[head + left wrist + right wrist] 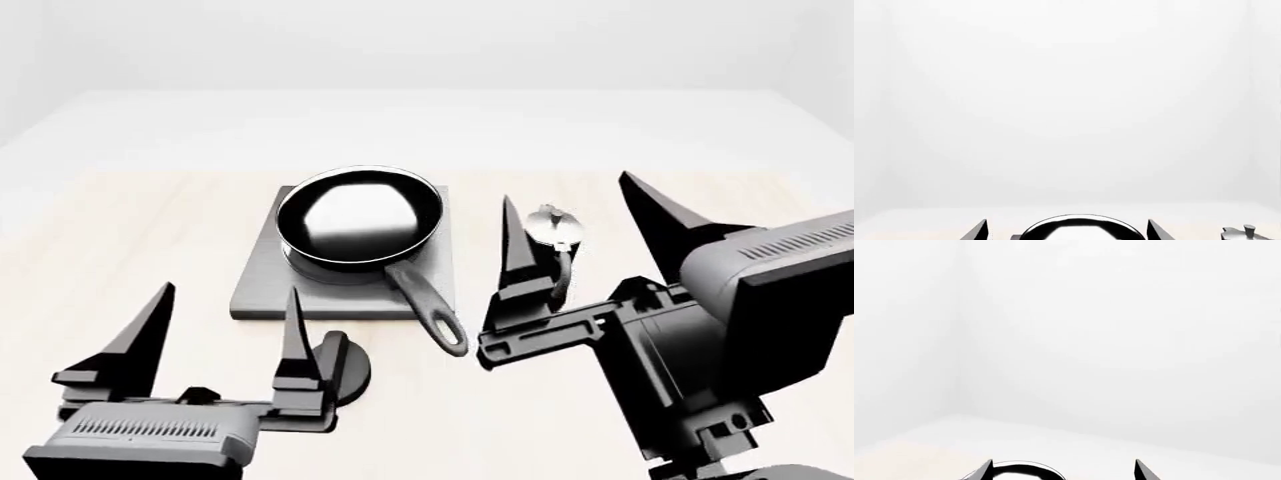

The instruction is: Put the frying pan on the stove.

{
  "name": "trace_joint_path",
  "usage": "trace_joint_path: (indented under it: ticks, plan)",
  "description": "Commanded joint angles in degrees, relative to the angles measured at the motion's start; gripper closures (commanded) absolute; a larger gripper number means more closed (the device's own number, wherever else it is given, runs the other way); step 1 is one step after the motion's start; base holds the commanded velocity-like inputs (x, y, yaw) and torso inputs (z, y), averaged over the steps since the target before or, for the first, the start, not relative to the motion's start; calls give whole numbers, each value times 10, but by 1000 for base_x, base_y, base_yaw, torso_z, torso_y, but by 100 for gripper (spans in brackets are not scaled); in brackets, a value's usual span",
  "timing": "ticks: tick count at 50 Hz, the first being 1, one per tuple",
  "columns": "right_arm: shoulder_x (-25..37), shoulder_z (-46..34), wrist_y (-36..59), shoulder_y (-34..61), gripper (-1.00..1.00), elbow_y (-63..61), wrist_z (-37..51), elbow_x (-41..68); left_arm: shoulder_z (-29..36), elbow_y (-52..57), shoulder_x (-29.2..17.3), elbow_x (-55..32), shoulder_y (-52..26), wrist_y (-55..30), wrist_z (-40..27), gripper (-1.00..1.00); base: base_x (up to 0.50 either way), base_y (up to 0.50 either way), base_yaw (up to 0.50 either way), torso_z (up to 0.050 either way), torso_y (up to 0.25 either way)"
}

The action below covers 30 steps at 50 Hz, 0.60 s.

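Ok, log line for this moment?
pan on stove | left hand open, empty | right hand open, empty | handle toward robot

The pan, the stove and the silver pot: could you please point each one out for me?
pan [358,218], head view, on its glossy base.
stove [260,285], head view, bare grey plate left of the pan.
silver pot [551,228], head view, on its body.

One frying pan, one stove, one table, two grippers: left and right; one small silvery object, perhaps a pot, and one dark round piece
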Motion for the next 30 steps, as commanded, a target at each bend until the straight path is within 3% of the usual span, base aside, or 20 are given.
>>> trace_joint_path:
  ticks: [1,6,10,19,30]
  plan:
    - [15,2,-11,0,-100,-27,21,13,4,28,-7,7,4,-11,-7,-100,0,0,0,0,0]
    - [28,-10,-28,22,-100,-32,38,32,-3,50,-13,0,2,-21,-14,-100,0,0,0,0,0]
    - [66,-68,-80,57,-100,-32,62,34,1,59,-13,3,3,-23,-16,-100,0,0,0,0,0]
    - [178,-333,-272,208,-100,-32,127,-7,10,92,-17,6,-7,-47,-25,-100,0,0,0,0,0]
    - [214,-678,-429,453,-100,-32,202,-66,19,121,-27,14,-10,-62,-40,-100,0,0,0,0,0]
